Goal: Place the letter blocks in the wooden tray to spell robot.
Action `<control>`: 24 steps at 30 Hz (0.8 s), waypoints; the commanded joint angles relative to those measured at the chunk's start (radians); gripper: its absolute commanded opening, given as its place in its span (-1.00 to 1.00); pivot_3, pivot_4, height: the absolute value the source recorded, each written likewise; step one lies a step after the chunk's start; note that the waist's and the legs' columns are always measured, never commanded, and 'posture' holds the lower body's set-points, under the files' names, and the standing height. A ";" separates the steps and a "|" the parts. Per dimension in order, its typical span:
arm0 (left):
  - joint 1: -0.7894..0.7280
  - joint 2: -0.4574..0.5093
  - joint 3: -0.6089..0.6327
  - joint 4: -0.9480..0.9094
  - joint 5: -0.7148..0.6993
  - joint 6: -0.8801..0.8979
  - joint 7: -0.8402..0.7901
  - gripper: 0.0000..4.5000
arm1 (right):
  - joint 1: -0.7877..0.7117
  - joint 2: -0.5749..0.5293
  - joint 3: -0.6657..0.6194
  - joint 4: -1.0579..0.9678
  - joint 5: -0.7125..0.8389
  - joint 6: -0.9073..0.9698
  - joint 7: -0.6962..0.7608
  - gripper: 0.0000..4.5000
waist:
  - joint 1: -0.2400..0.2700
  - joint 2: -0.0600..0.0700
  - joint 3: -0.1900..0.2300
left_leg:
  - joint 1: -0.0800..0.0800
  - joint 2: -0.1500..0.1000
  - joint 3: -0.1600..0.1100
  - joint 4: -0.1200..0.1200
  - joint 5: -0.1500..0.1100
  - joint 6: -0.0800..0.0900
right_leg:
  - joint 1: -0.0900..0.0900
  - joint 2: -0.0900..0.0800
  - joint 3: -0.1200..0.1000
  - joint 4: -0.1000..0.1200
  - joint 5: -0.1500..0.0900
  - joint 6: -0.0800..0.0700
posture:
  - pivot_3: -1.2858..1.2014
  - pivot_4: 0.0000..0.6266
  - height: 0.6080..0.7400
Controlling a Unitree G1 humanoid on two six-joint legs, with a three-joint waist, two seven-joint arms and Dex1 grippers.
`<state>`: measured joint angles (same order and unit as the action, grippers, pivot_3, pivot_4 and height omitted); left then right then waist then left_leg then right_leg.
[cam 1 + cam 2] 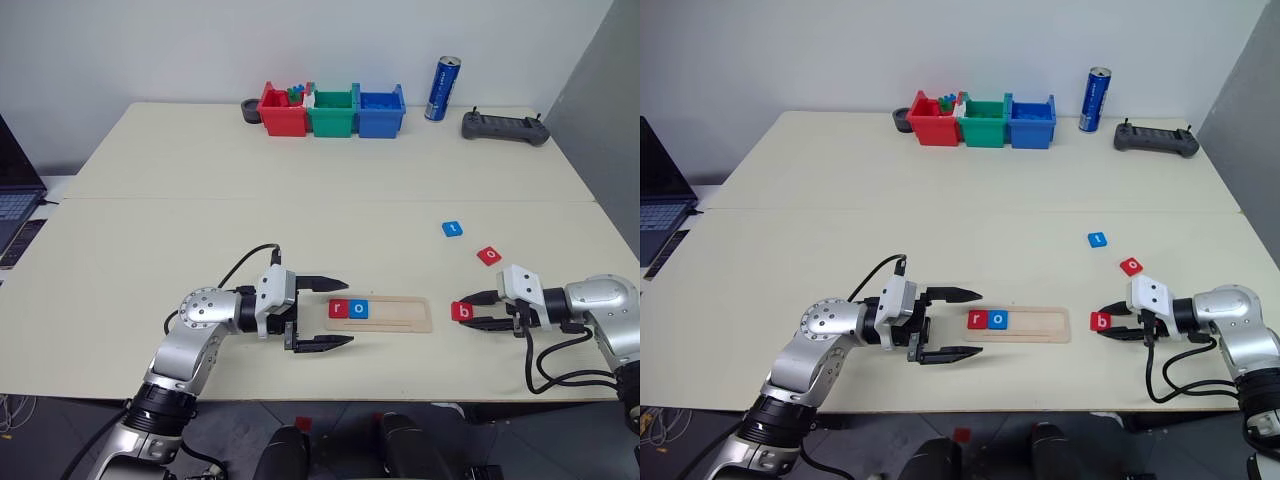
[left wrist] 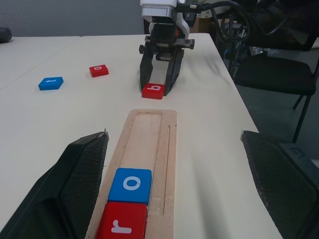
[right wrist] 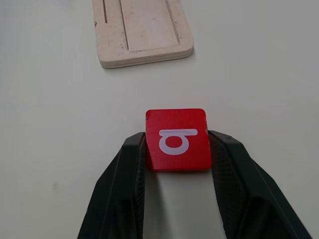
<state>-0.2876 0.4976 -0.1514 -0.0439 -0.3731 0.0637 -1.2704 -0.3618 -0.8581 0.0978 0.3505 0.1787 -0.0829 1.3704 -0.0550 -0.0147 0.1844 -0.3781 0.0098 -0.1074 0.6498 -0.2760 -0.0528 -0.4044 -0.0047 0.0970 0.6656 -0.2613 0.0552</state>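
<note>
The wooden tray [image 1: 405, 312] lies near the table's front edge. A red r block [image 1: 339, 309] and a blue o block [image 1: 361, 309] sit side by side at its left end. My left gripper [image 1: 348, 311] stands open at that end, one finger on each side of the tray and apart from it. Just right of the tray, a red b block [image 3: 177, 137] rests on the table. My right gripper [image 1: 460, 312] is shut on it, with its fingers [image 3: 130, 164] pressed against the block's two sides. A blue t block [image 1: 452, 229] and a red o block [image 1: 489, 256] lie loose behind it.
Red [image 1: 283, 110], green [image 1: 332, 112] and blue [image 1: 380, 112] bins line the table's far edge, beside a blue can [image 1: 442, 88] and a black controller [image 1: 504, 127]. A laptop [image 1: 15, 185] sits off the left edge.
</note>
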 commanded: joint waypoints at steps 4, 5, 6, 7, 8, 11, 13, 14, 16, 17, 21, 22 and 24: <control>0.010 0.012 0.018 -0.042 -0.016 -0.012 0.016 1.00 | -0.062 0.036 -0.018 -0.227 0.067 0.174 -0.058 -0.35 | -0.003 0.000 0.000 | 0.000 0.000 0.000 0.000 0.000 0.000 | 0.000 0.000 0.000 0.001 0.000 0.000 | 0.03 -0.52 1.00; 0.013 0.014 0.020 -0.044 -0.017 -0.012 0.018 1.00 | -0.065 0.051 -0.006 -0.271 0.072 0.206 -0.070 -0.35 | -0.003 0.000 0.000 | 0.000 0.000 0.000 0.000 0.000 0.000 | 0.000 0.000 0.000 0.001 0.000 0.000 | 0.03 -0.52 1.00; 0.018 0.018 0.023 -0.047 -0.019 -0.014 0.019 1.00 | -0.066 0.069 0.011 -0.315 0.073 0.240 -0.086 -0.35 | -0.003 0.000 0.000 | 0.000 0.000 -0.001 0.000 0.000 0.000 | 0.000 0.000 0.000 0.001 0.000 0.000 | 0.03 -0.52 1.00; 0.024 0.020 0.024 -0.050 -0.020 -0.015 0.021 1.00 | -0.066 0.087 0.026 -0.354 0.072 0.270 -0.100 -0.35 | -0.001 0.000 0.000 | 0.000 0.001 -0.001 0.000 0.000 0.000 | 0.000 0.001 -0.001 0.001 0.000 0.000 | 0.03 -0.52 1.00; 0.027 0.022 0.024 -0.053 -0.020 -0.016 0.022 1.00 | -0.066 0.101 0.035 -0.381 0.072 0.294 -0.109 -0.35 | 0.000 0.000 0.000 | 0.000 0.001 -0.002 0.000 0.000 0.000 | 0.000 0.001 -0.001 0.001 0.000 0.000 | 0.03 -0.52 1.00; 0.041 0.027 0.031 -0.066 -0.020 -0.015 0.035 1.00 | -0.066 0.164 0.089 -0.454 0.057 0.355 -0.154 -0.35 | 0.002 0.000 0.000 | -0.001 0.000 -0.002 0.000 0.000 0.000 | 0.000 0.000 -0.001 0.000 0.000 0.000 | 0.03 -0.52 1.00; 0.048 0.030 0.033 -0.074 -0.020 -0.014 0.042 1.00 | -0.062 0.184 0.114 -0.463 0.038 0.368 -0.171 -0.35 | 0.004 0.000 0.000 | -0.001 0.000 -0.002 0.000 0.000 0.000 | 0.000 0.000 -0.001 0.000 0.000 0.000 | 0.03 -0.52 1.00; 0.051 0.032 0.033 -0.077 -0.020 -0.015 0.044 1.00 | -0.061 0.190 0.122 -0.461 0.031 0.374 -0.179 -0.35 | 0.007 0.000 0.000 | -0.001 0.000 -0.002 0.000 0.000 0.000 | 0.000 0.000 -0.001 0.000 0.000 0.000 | 0.03 -0.52 1.00; 0.056 0.034 0.032 -0.084 -0.020 -0.013 0.051 1.00 | -0.061 0.199 0.142 -0.451 0.018 0.377 -0.186 -0.35 | 0.010 0.000 0.000 | -0.001 -0.001 -0.002 0.000 0.000 0.000 | 0.000 -0.001 -0.001 0.000 0.000 0.000 | 0.03 -0.52 1.00; 0.059 0.036 0.033 -0.087 -0.020 -0.013 0.053 1.00 | -0.064 0.208 0.154 -0.438 0.002 0.371 -0.201 -0.35 | 0.010 0.000 0.000 | -0.001 -0.001 -0.002 0.000 0.000 0.000 | 0.000 -0.001 -0.001 0.000 0.000 0.000 | 0.03 -0.52 1.00; 0.068 0.037 0.032 -0.098 -0.017 -0.008 0.065 1.00 | -0.086 0.242 0.177 -0.381 -0.033 0.346 -0.228 -0.35 | 0.008 0.000 0.000 | -0.001 0.000 -0.002 0.000 0.000 0.000 | -0.001 0.000 -0.001 0.000 0.000 0.000 | 0.03 -0.52 1.00; 0.070 0.038 0.033 -0.100 -0.018 -0.008 0.067 1.00 | -0.091 0.249 0.178 -0.371 -0.036 0.345 -0.232 -0.35 | 0.008 0.000 0.000 | -0.001 0.000 -0.002 0.000 0.000 0.000 | -0.001 0.000 -0.001 0.000 0.000 0.000 | 0.03 -0.52 1.00; 0.073 0.041 0.035 -0.104 -0.019 -0.007 0.070 1.00 | -0.099 0.258 0.181 -0.356 -0.044 0.339 -0.232 -0.35 | 0.007 0.000 0.000 | -0.001 0.000 -0.001 0.000 0.000 0.000 | -0.001 0.000 -0.001 0.000 0.000 0.000 | 0.03 -0.52 1.00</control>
<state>-0.2166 0.5272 -0.1322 -0.1085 -0.3762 0.0599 -1.2080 -0.4320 -0.6043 0.2863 0.0056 0.1364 0.2724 1.1456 -0.0483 -0.0145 0.1842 -0.3789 0.0097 -0.1088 0.6499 -0.2760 -0.0529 -0.4050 -0.0049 0.0956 0.6660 -0.2612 0.0552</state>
